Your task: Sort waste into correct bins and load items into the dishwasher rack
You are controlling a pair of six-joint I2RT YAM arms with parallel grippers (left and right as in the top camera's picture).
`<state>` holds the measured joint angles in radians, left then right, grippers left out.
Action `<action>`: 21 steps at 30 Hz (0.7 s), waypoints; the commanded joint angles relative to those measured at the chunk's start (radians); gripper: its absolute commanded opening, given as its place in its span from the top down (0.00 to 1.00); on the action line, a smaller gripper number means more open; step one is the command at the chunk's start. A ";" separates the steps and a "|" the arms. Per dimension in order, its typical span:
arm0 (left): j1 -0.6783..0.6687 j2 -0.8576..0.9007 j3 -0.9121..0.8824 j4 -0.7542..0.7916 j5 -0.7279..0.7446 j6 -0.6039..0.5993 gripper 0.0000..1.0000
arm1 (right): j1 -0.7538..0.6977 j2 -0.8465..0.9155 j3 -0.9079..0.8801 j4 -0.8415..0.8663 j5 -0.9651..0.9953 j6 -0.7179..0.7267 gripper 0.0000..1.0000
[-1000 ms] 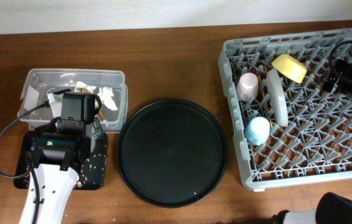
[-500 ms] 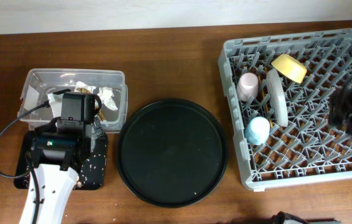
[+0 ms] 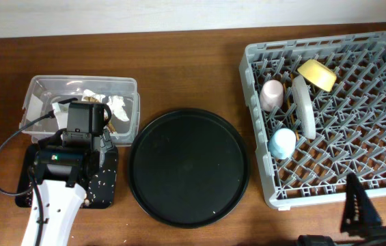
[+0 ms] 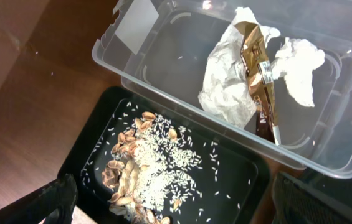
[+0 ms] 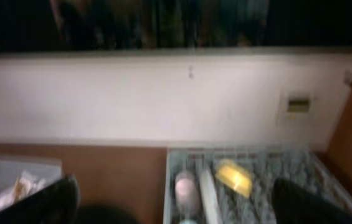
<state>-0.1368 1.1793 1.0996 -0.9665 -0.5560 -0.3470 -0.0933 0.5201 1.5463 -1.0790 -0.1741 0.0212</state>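
Note:
The grey dishwasher rack (image 3: pixel 384 147) at the right holds a pink cup (image 3: pixel 272 94), a pale plate on edge (image 3: pixel 305 106), a yellow bowl (image 3: pixel 316 74) and a blue cup (image 3: pixel 282 142). I cannot make out the chopsticks. The clear tub (image 3: pixel 42 89) holds a white napkin (image 4: pixel 228 93) and a brown-gold wrapper (image 4: pixel 260 81). The shallow black tray (image 4: pixel 238 168) holds rice and pale food scraps (image 4: pixel 141 174). My left gripper (image 4: pixel 182 208) hovers open and empty over that tray. My right gripper (image 5: pixel 176 211) is open and empty; its view is blurred.
A big round black tray (image 3: pixel 189 167) lies between the bins and the rack. My left arm (image 3: pixel 59 184) and its cable cover the black tray's left side. Part of my right arm (image 3: pixel 356 208) shows at the bottom right edge, in front of the rack.
My right arm has pulled back from above the rack's right side to the bottom right edge of the overhead view. The left arm has not moved.

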 commanded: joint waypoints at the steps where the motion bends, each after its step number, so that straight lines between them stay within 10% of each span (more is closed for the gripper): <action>1: 0.002 -0.001 0.000 0.000 0.000 0.007 0.01 | 0.010 -0.201 -0.364 0.222 -0.058 -0.005 0.01; 10: 0.002 -0.001 0.000 0.000 0.000 0.007 0.01 | 0.010 -0.513 -1.110 0.886 -0.106 -0.004 0.01; 21: 0.002 -0.001 0.000 0.000 0.000 0.007 0.01 | 0.010 -0.517 -1.527 1.278 -0.103 -0.005 0.01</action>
<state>-0.1368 1.1793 1.0996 -0.9665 -0.5560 -0.3470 -0.0906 0.0158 0.0837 0.1825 -0.2718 0.0196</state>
